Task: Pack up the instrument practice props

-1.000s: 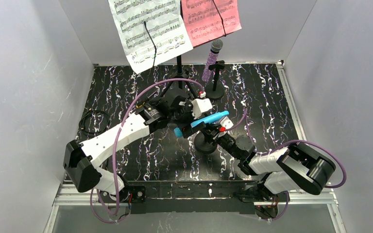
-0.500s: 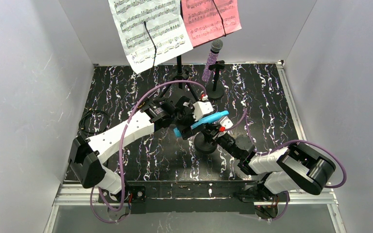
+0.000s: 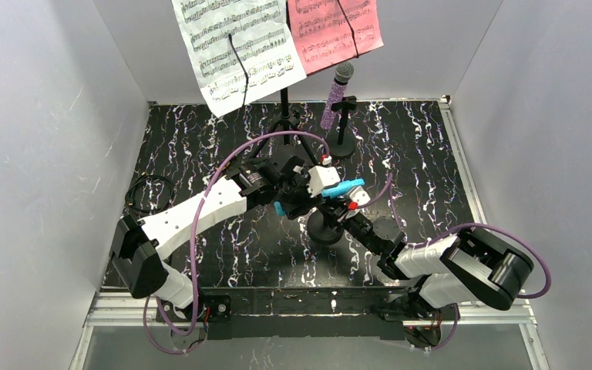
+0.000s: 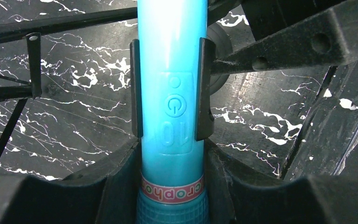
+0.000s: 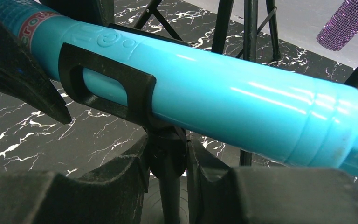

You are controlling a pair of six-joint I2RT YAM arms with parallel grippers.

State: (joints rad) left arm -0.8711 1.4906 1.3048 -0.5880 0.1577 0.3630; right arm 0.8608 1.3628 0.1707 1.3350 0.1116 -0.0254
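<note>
The blue microphone (image 3: 331, 191) (image 4: 170, 84) (image 5: 223, 88) lies tilted in the clip (image 4: 204, 88) of a small black mic holder (image 3: 324, 228). My left gripper (image 3: 288, 202) (image 4: 171, 158) is shut on the blue microphone just above its pink band, near the head end. The right gripper (image 3: 339, 211) (image 5: 168, 158) is shut on that mic holder's post below the clip. The purple glitter microphone (image 3: 337, 95) (image 5: 349, 21) leans in a second mic holder (image 3: 344, 142) at the back. White music sheets (image 3: 235, 46) and pink music sheets (image 3: 333, 27) hang on the stand.
A tall black tripod (image 3: 284, 116) (image 5: 247, 28) stands just behind both grippers. A coiled black cable (image 3: 148, 194) lies at the left edge of the black marbled floor (image 3: 424, 169). Grey walls close in the left, right and back sides.
My left arm has moved slightly down toward the blue microphone and its jaws have closed onto it. The right arm and the mic holder have stayed put.
</note>
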